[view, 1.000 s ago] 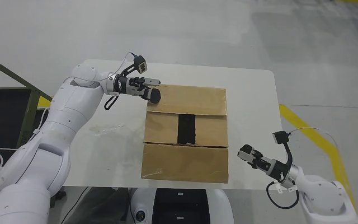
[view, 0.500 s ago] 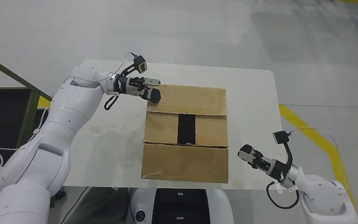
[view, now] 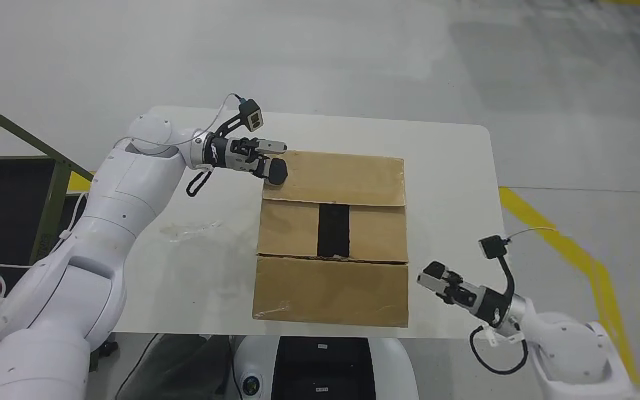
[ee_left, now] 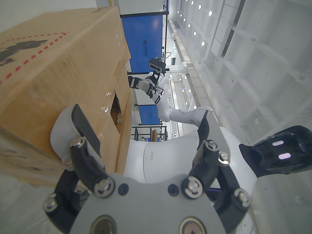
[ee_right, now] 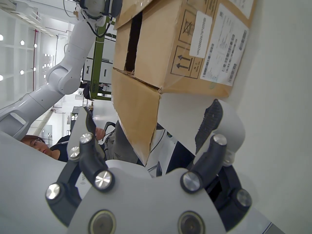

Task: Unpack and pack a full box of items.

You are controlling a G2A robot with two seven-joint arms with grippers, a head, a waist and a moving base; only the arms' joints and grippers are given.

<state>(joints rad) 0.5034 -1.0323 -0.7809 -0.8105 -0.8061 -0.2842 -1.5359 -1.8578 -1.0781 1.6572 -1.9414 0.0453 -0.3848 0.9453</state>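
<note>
Brown cardboard box (view: 333,235) sits in the middle of the white table (view: 450,170). Both grippers gape empty: left gripper (view: 277,168) at the box's far-left corner, right gripper (view: 433,274) near the table's near-right corner. Lifting a flap one-sided may skid the box.

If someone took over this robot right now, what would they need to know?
Left gripper: open, holding nothing, at the cardboard box's far left corner.
Right gripper: open, holding nothing, above the table off the box's near right corner.
Box stands on the table, flaps folded down with a dark gap in the middle.
No items out yet.
To do: open flaps, unpack, repack.
</note>
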